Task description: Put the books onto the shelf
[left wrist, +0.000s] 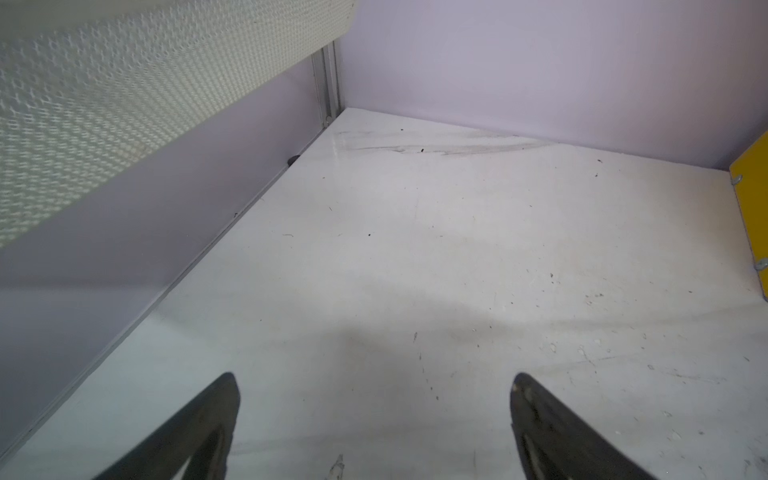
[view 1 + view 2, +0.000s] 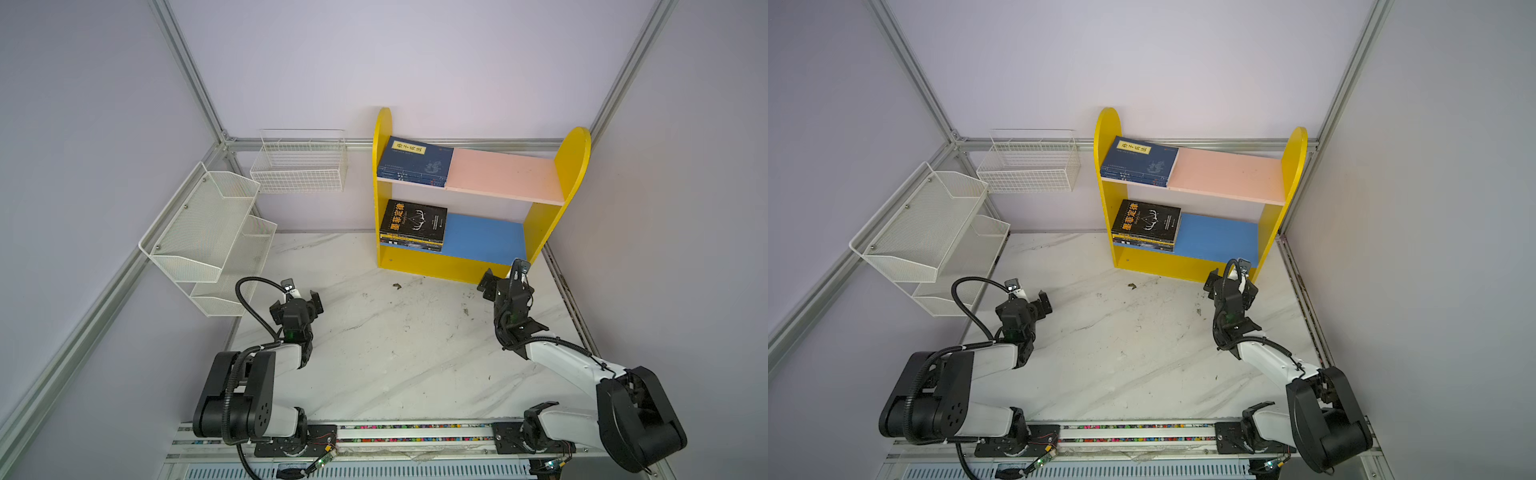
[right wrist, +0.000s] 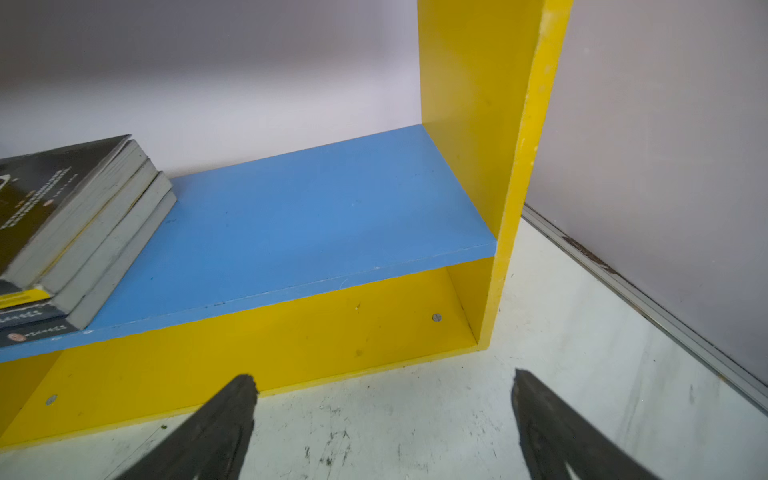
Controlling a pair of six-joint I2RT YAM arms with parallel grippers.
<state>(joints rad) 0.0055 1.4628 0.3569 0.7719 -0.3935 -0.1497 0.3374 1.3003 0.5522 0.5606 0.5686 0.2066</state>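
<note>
Navy books lay stacked flat on the shelf, at the left end of its pink upper board; black books lay likewise on the blue lower board beneath. Our right gripper hung just in front of the shelf's right end, fingers spread, holding nothing. Our left gripper hovered over the marble table near the white mesh rack, equally released and empty.

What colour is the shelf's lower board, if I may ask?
The lower board is blue, clearest in the right wrist view.
</note>
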